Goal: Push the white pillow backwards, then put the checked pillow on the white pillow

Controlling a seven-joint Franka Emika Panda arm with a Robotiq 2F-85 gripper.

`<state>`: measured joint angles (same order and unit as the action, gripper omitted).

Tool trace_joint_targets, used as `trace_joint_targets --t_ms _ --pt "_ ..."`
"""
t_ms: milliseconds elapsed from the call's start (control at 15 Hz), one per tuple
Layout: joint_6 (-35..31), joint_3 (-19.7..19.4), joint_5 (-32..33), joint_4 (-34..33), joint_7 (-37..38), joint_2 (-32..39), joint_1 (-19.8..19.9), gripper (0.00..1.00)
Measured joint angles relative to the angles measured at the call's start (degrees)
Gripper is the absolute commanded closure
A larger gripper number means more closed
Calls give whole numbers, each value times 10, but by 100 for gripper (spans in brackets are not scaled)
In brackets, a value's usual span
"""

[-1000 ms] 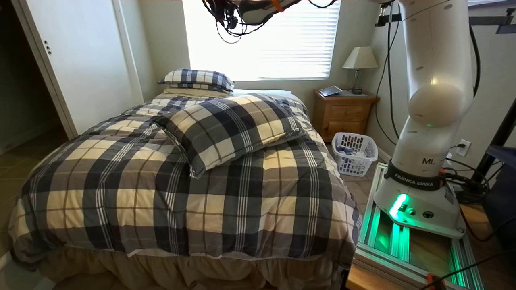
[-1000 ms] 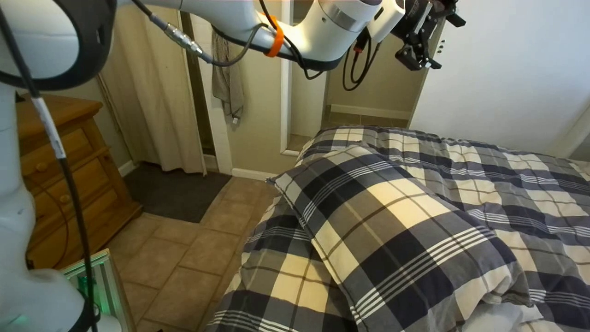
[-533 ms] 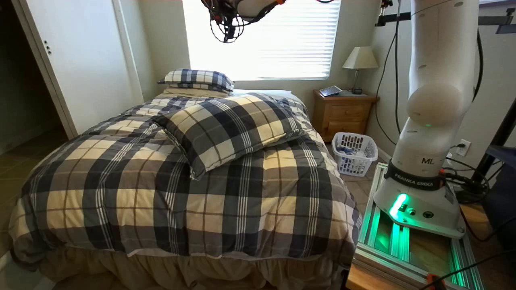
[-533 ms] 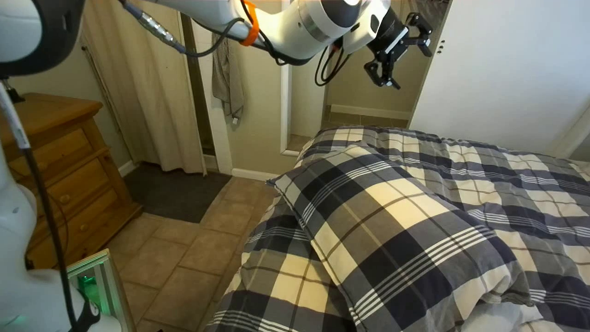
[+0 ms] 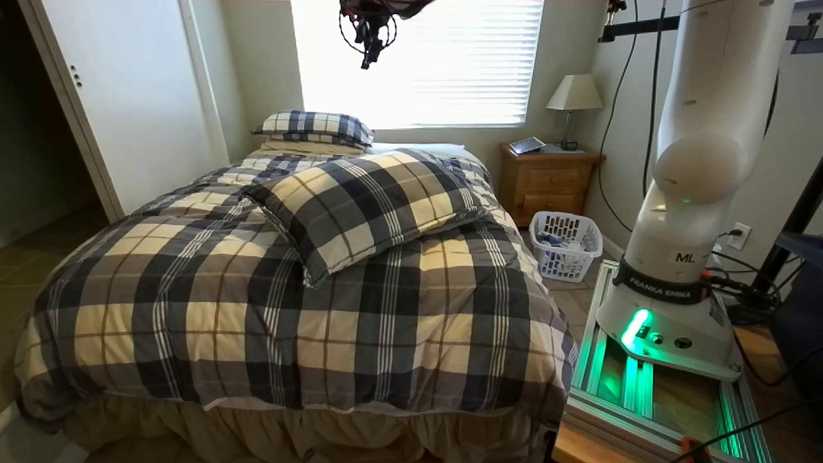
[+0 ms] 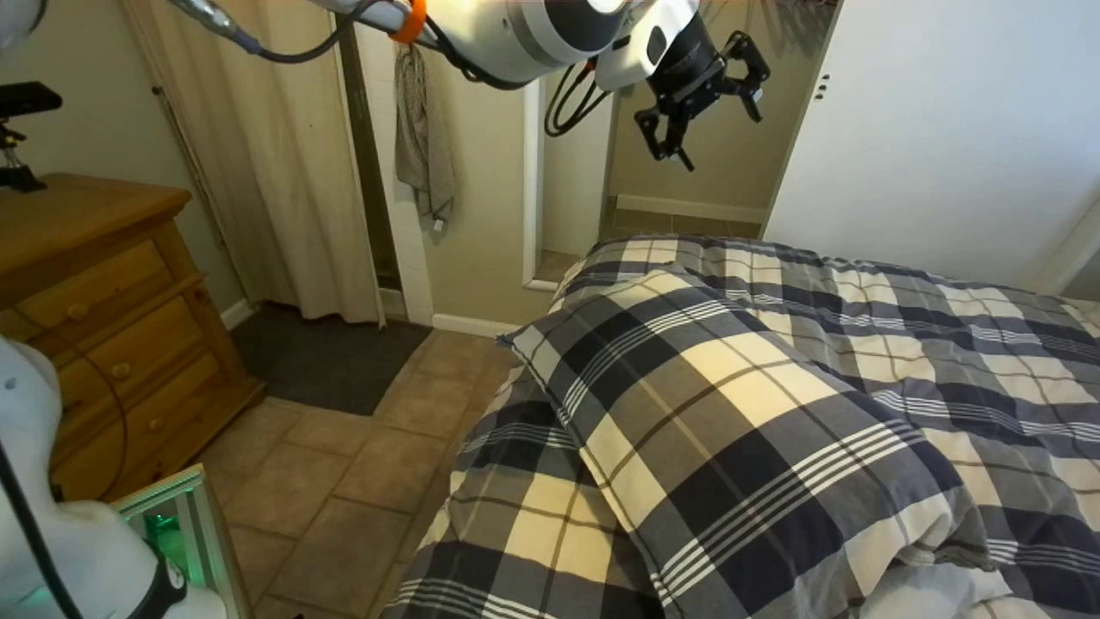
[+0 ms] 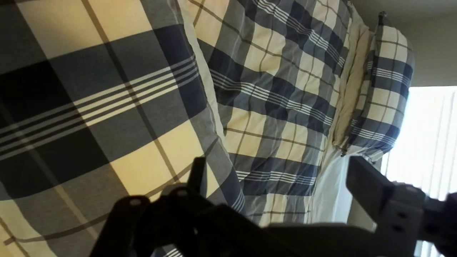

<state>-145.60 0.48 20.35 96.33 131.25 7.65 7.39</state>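
We are in a bedroom, where a bright window point(image 5: 476, 83) stands behind a bed point(image 5: 308, 431) with plaid cover point(image 5: 212, 321). On the left we see a white door point(image 5: 135, 90). Next, at the head of the bed, there is the white pillow point(image 5: 308, 148), to the right of a smaller-looking plaid pillow point(image 5: 315, 123). Then comes the checked pillow point(image 5: 379, 206), which lies slanted on the cover, well apart from the white one. In the air above we notice the pincer point(image 6: 721, 139), with its sides widely spread and apart from the pillows. Further to the right we find a nightstand point(image 5: 554, 183) carrying a lamp point(image 5: 574, 95), then a white basket point(image 5: 560, 267) with cloth point(image 5: 558, 242) inside, and the robot's white arm point(image 5: 697, 170)
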Motion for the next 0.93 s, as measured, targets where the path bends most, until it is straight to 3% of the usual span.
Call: trace_joint_targets --t_ms 267,933 --pt "16 -18 -59 61 -13 -53 -11 0" --pt "87 -28 -70 184 -13 -153 -10 0"
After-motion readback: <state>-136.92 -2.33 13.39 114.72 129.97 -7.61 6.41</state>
